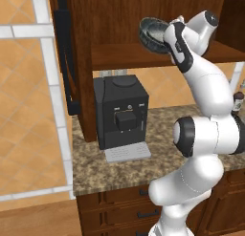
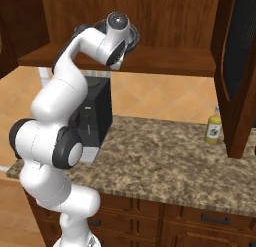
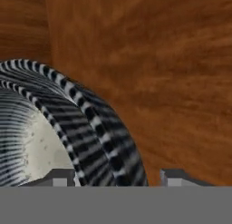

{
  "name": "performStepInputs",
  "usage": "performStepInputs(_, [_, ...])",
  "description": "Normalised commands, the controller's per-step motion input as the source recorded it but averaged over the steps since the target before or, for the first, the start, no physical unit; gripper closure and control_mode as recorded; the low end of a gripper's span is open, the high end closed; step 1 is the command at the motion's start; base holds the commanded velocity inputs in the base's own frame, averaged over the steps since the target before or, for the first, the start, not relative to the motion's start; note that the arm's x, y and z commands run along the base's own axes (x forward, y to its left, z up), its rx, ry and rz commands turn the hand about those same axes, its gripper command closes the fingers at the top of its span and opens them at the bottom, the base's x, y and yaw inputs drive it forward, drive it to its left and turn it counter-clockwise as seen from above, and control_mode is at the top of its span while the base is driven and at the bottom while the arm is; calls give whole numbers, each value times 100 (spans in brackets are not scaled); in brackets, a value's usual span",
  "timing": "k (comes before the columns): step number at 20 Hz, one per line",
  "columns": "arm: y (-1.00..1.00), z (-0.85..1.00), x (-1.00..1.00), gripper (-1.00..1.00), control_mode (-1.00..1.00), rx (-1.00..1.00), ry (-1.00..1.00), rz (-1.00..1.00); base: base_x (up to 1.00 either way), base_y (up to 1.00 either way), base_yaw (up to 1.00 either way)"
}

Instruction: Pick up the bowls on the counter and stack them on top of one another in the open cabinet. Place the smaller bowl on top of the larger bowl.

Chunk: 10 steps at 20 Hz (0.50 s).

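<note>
The smaller bowl (image 1: 152, 33) is tilted on its side just above the shelf (image 1: 119, 56) of the open cabinet, at the end of my raised arm. In the hand view the smaller bowl (image 3: 95, 128) shows a striped, lined wall and a pale speckled inside. My gripper (image 3: 117, 177) straddles that wall, one fingertip (image 3: 59, 177) inside the bowl and the other outside, open around it. A dark edge of the smaller bowl (image 2: 134, 38) peeks out behind my hand over the shelf (image 2: 165, 61). The larger bowl shows its striped rim and wall around the smaller bowl.
A black coffee machine (image 1: 122, 111) stands on the granite counter (image 1: 143, 158) under the cabinet. A yellow bottle (image 2: 213, 126) stands further right on the counter (image 2: 165, 156). Open cabinet doors (image 1: 64, 63) (image 2: 240, 66) jut out on both sides.
</note>
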Motion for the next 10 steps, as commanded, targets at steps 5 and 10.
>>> performStepInputs(5, [4,23,-1,-100,-100,1,-18,6,0,0,0])
performStepInputs(10, [0,27,-30,-100,-100,2,-21,8,0,0,0])
